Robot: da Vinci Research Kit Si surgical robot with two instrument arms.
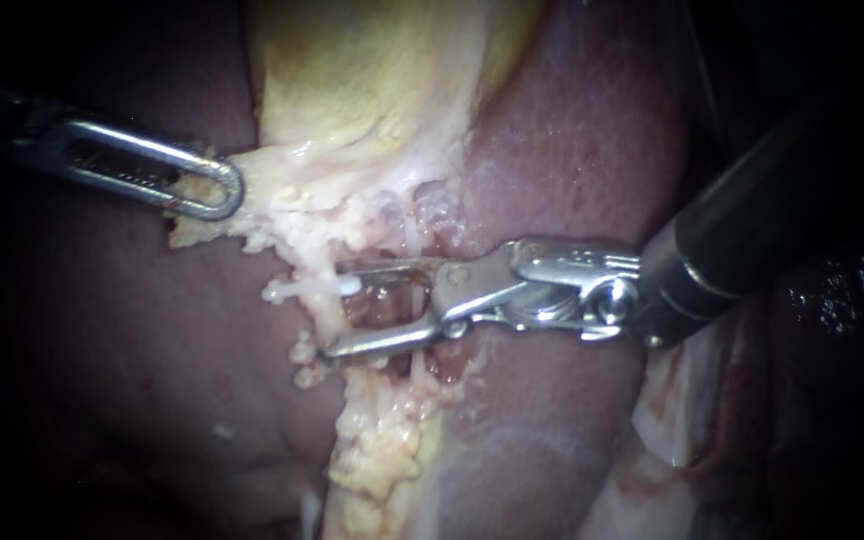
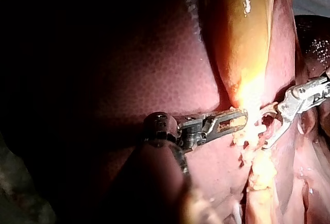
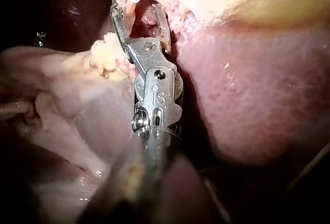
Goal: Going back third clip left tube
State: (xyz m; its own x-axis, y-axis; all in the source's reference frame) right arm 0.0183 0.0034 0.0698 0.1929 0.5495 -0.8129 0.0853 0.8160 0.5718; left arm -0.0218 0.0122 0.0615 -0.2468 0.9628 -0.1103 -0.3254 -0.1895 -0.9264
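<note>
My right instrument [image 1: 332, 310] comes in from the right with its jaws open and a wide gap between them. The jaws straddle a dissected window where a thin pale tube [image 1: 419, 300] runs downward. A white clip-like piece [image 1: 307, 288] lies crosswise just under the upper jaw's tip, at the left of the window. My left instrument [image 1: 207, 190] is shut on the pale edge of the gallbladder [image 1: 352, 80] and holds it to the left. The left wrist view shows these left jaws [image 2: 233, 120] on yellow tissue, with the open right jaws [image 2: 263, 129] beyond them.
Dark red liver [image 1: 572, 140] surrounds the site. A strip of lumpy yellow fat [image 1: 382, 450] runs down from the window. In the right wrist view my right instrument [image 3: 137, 9] points into the window, with fat [image 3: 105, 51] beside it and liver [image 3: 247, 90] on the other side.
</note>
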